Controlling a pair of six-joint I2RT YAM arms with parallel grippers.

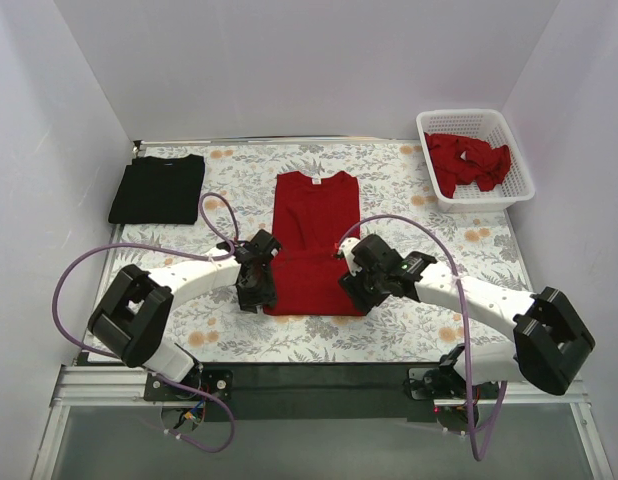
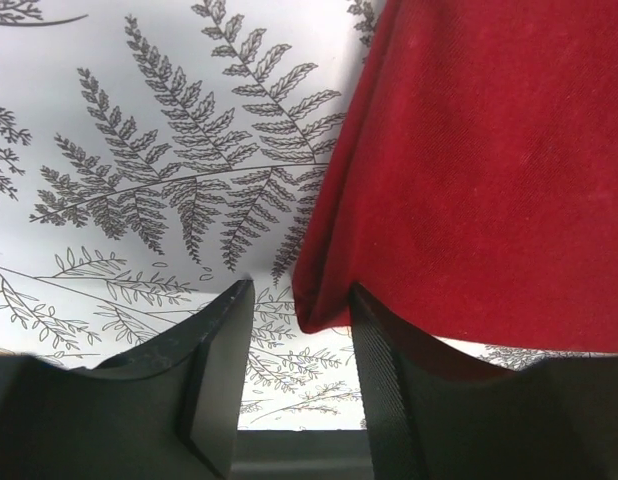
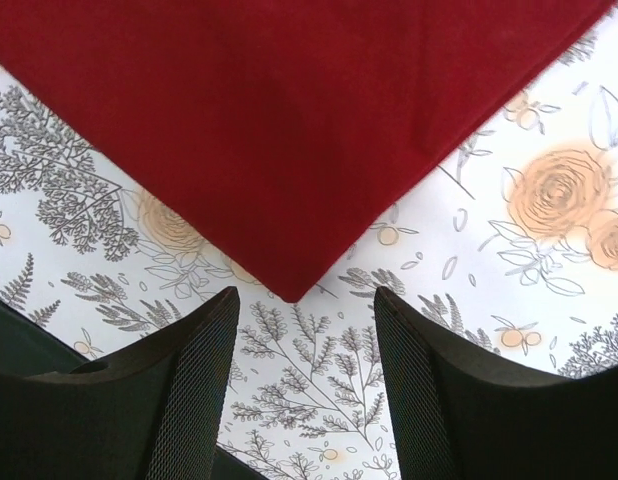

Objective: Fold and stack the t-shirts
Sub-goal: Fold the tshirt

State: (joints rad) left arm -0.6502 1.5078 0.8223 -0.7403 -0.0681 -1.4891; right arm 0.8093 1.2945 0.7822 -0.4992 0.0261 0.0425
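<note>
**Setting.** White-walled enclosure; desk [image 1: 409, 190] covered in a flower-and-fern print.

**Near, lower centre of the top view.**
- The left gripper [image 2: 299, 300] is set at the lower left hem corner of the red t-shirt [image 1: 314, 225]. Its jaws are parted and nothing is clamped. The corner is seen lying against the inner face of the finger at the right of the wrist view.
- The right gripper [image 3: 307, 300] is set at the lower right hem corner, jaws parted and empty. The corner points into the gap but stops just short of the fingertips.

**Centre.** The red t-shirt is laid flat with its sleeves turned in. Its long axis runs bottom to top of the frame, with the neck label at the far end. Each hem corner is nearest its own arm, and a carry of the hem toward the collar is judged to be the coming fold.

**Far.**
- Black t-shirt [image 1: 157, 188], folded, upper left.
- Basket [image 1: 465, 120], upper right, holding crumpled red t-shirts [image 1: 469, 160].
</note>
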